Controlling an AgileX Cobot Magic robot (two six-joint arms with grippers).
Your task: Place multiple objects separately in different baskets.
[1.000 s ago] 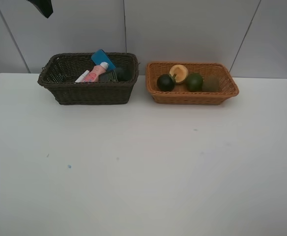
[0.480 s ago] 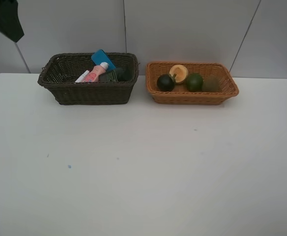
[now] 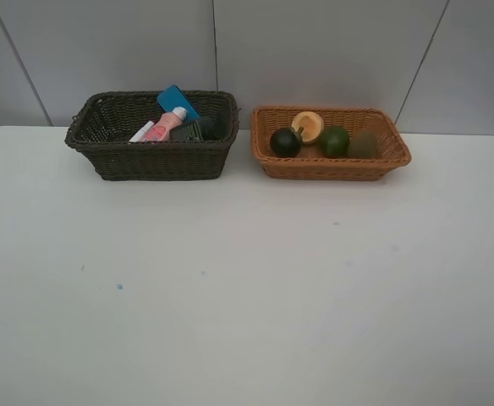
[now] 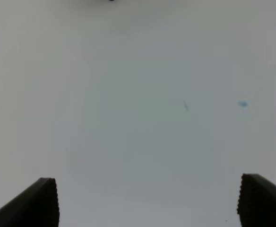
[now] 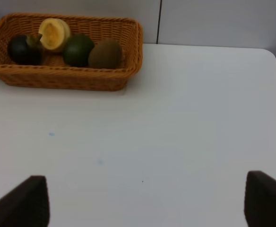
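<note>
Neither arm shows in the high view. Each wrist view catches only two dark fingertips at its lower corners. The left tool (image 4: 147, 201) hangs over bare white counter (image 3: 247, 279) with its jaws spread wide and nothing between them. The right tool (image 5: 145, 201) is just as wide and empty, facing the tan basket (image 3: 397, 152) from well back.

Two baskets stand side by side at the top of the high frame, close but apart: the dark basket (image 3: 103, 156) left of centre, the tan one right of centre.

In the tan basket lie four fruits in a row: mangosteen (image 3: 285, 142), peach (image 3: 308, 126), green fruit (image 3: 335, 141) and kiwi (image 3: 363, 144), which blurs into the weave from above but reads clearly in the right wrist view.

In the dark basket I count four things bunched at its right end: a blue block (image 3: 175, 99) sticking up above the rim, a pink bottle (image 3: 167, 124), a marker (image 3: 140, 132) half hidden by the front wall, and a grey bottle (image 3: 198, 130) too dark to make out well.
</note>
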